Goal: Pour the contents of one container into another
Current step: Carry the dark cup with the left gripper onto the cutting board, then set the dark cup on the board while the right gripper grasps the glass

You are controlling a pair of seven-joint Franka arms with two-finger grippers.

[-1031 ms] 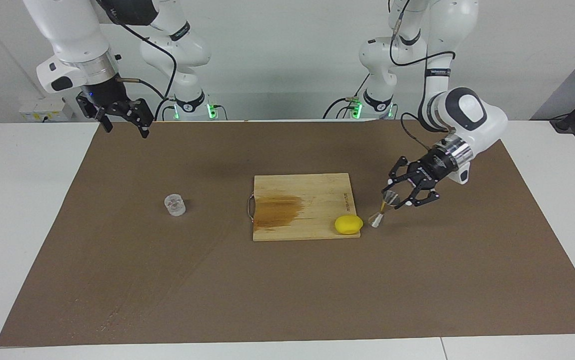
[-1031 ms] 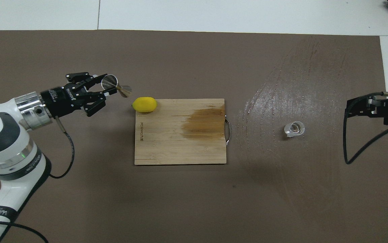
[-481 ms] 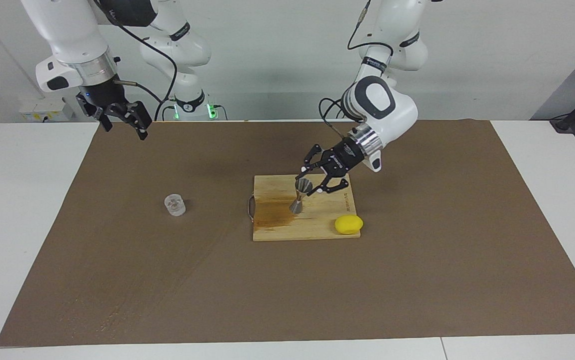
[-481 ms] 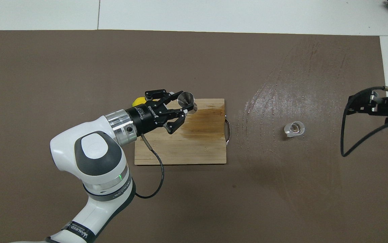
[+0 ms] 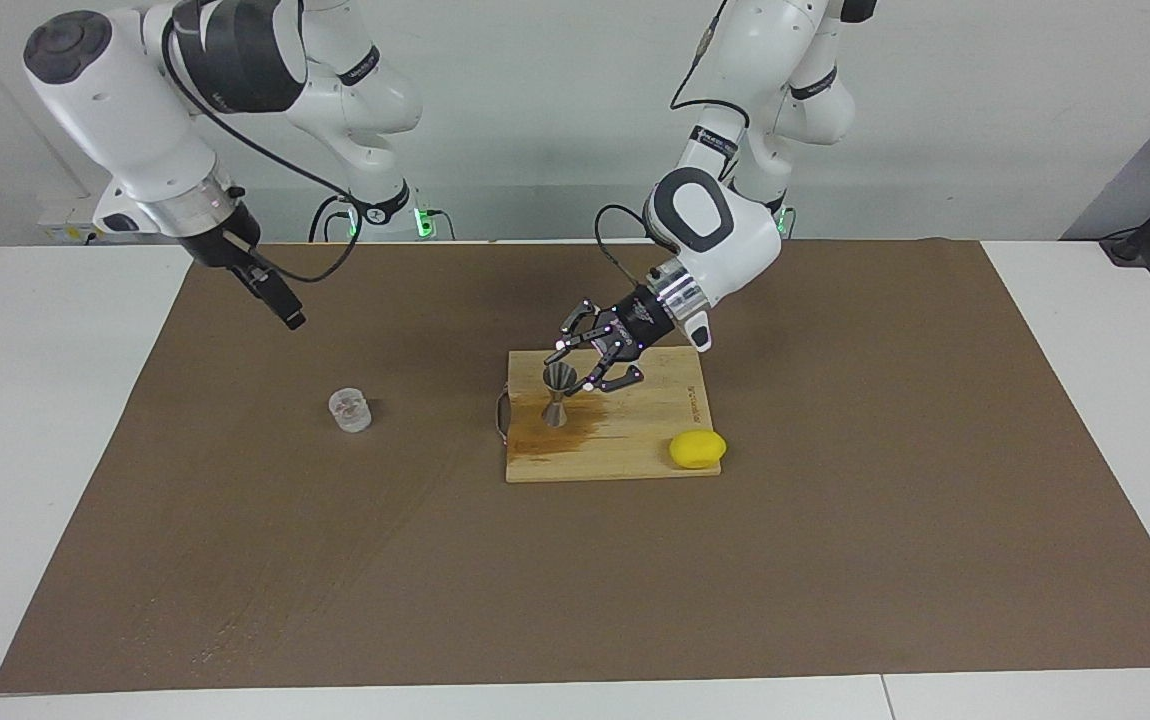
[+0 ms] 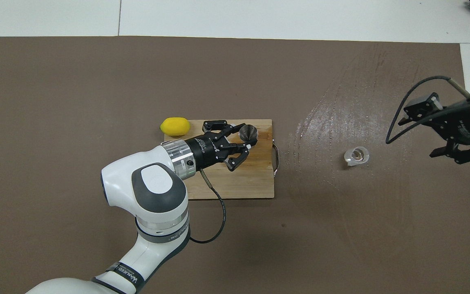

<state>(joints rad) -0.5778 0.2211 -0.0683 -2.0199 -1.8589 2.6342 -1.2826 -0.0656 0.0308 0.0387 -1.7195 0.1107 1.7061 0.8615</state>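
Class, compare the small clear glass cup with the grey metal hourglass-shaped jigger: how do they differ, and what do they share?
The clear glass cup is see-through and cylindrical; the grey metal jigger is opaque and narrow-waisted. The cup stands on the brown mat; the jigger is in the air above the wooden cutting board. The cup stands free; the left pincer grips the jigger. Both are upright.

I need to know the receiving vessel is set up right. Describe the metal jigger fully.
The jigger is small, grey metal and hourglass-shaped: two cones joined at a narrow waist. It is upright, open mouth up, its base in the air above the wooden cutting board, toward the board's handle end. The left gripper is shut on it just under the upper cone's rim. Whether anything is inside cannot be told. The overhead view shows its round shiny mouth.
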